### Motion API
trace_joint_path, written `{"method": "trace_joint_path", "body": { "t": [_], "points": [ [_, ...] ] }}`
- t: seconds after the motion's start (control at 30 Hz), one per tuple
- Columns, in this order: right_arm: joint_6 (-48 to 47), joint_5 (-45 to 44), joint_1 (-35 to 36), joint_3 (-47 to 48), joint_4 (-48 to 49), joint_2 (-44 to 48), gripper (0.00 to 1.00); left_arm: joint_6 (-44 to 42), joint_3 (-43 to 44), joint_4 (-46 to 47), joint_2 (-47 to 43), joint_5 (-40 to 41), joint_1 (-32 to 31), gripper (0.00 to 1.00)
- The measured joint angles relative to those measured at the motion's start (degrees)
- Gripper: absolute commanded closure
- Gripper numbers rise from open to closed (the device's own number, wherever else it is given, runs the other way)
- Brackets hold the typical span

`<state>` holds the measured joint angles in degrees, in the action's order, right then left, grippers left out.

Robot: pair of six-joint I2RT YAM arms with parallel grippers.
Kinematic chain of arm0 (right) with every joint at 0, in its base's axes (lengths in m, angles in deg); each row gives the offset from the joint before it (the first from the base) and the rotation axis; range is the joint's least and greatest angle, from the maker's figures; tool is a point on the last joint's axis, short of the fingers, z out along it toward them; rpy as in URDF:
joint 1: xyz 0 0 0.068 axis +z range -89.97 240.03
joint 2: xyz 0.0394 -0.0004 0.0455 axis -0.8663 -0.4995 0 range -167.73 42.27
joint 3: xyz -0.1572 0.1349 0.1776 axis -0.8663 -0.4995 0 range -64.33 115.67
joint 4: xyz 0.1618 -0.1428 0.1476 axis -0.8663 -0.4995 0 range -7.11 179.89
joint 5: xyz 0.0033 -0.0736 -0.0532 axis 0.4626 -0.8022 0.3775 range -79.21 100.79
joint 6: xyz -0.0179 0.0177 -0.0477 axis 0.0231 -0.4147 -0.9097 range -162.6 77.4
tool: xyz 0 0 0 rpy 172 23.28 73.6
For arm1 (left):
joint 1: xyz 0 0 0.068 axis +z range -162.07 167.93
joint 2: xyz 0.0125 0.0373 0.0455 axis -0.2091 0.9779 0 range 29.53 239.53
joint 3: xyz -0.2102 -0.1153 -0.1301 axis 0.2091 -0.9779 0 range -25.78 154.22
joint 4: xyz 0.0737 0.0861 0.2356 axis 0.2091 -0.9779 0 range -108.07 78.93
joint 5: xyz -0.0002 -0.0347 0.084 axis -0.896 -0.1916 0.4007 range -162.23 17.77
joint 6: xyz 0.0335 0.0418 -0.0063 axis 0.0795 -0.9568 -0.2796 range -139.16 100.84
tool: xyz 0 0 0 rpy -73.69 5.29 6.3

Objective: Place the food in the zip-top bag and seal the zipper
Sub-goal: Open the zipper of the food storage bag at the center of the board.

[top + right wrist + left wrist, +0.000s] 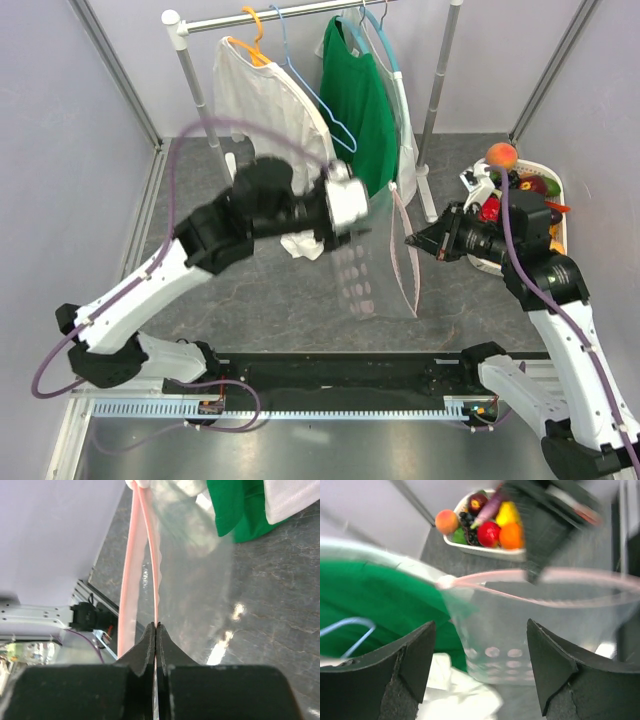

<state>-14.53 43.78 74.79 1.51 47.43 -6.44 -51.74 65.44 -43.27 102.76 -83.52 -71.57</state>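
At the near edge a black rail (340, 375) spans the table between the two arm bases. Beyond it the grey mottled tabletop (260, 300) lies bare, with free room to the left of and before the hanging bag.

The right gripper (156, 630) has its fingers pressed together on one lip of the narrow pale pink zipper strip (131, 570); the other lip passes just left of its fingers. The clear floppy zip-top bag with pale pink dots (385, 265) hangs from that grip in mid-table, its mouth slightly parted. Whether its lower edge touches the table cannot be told.

The left gripper (479, 665) is blurred in the overhead view. Its fingers are spread wide and hold nothing, and the bag's mouth sits just beyond them.

To the right, behind the right arm, a white oval basket (490, 553) holds the glossy toy food (489, 532), all of it outside the bag: red, orange, yellow, purple and green pieces, and a peach-coloured fruit (502, 156) at the rim.

Further back stands a white tubular clothes rack (195, 90). On it hang a white shirt (255, 95) and a green shirt (355, 100), the green one just behind the bag. Pale lilac walls (60, 150) close the left and right sides.
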Motion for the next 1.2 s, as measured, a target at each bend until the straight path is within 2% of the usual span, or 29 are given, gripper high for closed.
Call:
{"method": "trace_joint_path", "body": {
  "t": [0.13, 0.2, 0.3, 0.37, 0.67, 0.93, 1.03, 1.07, 1.1, 1.13, 1.2],
  "points": [
    [3.48, -0.50, -0.66, 0.00, -0.09, 2.45, 1.00, 21.20, 9.62, -1.55, 6.38, -4.55, 8.74, 0.20],
    [4.76, -0.55, -1.97, -0.02, -0.09, 2.82, 1.00, 30.95, 10.38, -2.64, 8.28, -7.32, 9.62, 0.20],
    [6.43, -0.15, -3.02, -0.35, 0.13, 2.91, 1.00, 40.37, 9.29, -3.48, 9.70, -11.91, 9.01, 0.20],
    [7.23, 0.20, -3.37, -0.85, 0.20, 2.89, 1.00, 45.18, 7.04, -3.43, 9.77, -13.20, 8.33, 0.25],
    [9.46, 1.27, -3.80, -2.10, 1.42, 2.82, 1.00, 58.71, 2.78, -3.50, 10.78, -9.73, 5.88, 0.32],
    [10.62, 3.72, -3.91, -2.51, 4.07, 2.75, 1.00, 64.41, 0.76, -1.79, 12.55, -7.58, 4.22, 0.34],
    [10.91, 4.74, -3.91, -2.64, 4.76, 2.80, 1.00, 65.79, 0.28, -1.36, 13.22, -6.97, 3.69, 0.45],
    [11.02, 5.03, -3.91, -2.64, 4.94, 2.84, 1.00, 66.14, 0.26, -1.25, 13.44, -6.71, 3.58, 0.58],
    [11.19, 5.38, -3.91, -2.64, 5.20, 2.93, 1.00, 66.38, 0.24, -1.05, 13.68, -6.47, 3.50, 0.66],
    [11.23, 5.68, -3.91, -2.64, 5.33, 2.95, 1.00, 66.75, 0.24, -0.98, 13.75, -6.12, 3.50, 0.84],
    [11.21, 6.19, -3.91, -2.64, 5.40, 3.04, 1.00, 66.73, 0.20, -0.98, 13.64, -5.38, 3.54, 0.98]
  ]
}}
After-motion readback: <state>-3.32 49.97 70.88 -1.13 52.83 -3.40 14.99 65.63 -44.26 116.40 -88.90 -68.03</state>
